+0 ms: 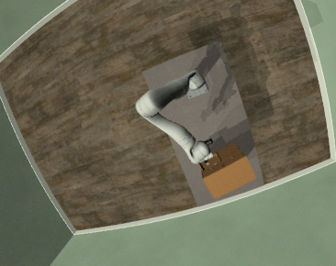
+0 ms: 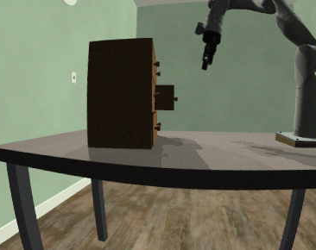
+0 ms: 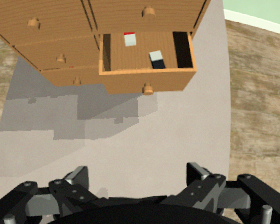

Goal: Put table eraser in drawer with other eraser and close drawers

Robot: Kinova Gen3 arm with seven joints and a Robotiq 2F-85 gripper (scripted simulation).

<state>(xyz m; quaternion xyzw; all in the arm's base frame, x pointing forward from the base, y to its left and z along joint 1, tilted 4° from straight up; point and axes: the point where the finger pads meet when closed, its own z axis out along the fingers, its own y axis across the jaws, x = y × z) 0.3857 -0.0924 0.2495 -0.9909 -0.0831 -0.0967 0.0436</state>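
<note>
The small wooden chest (image 1: 234,179) (image 2: 120,92) (image 3: 51,10) stands on the grey table (image 1: 172,79) (image 2: 233,157). One drawer (image 2: 165,97) (image 3: 147,82) is pulled part way out. In the wrist view two small blocks lie in it: a white one with a red end (image 3: 130,39) and a white one with a dark end (image 3: 156,60). I see no eraser on the table top in any view. My gripper (image 2: 205,60) (image 3: 137,176) is open and empty. It hangs in the air above and in front of the open drawer, fingers pointing down.
The arm's base (image 2: 300,139) (image 1: 196,87) is mounted at the far end of the table. The chest stands near one table edge (image 1: 229,194).
</note>
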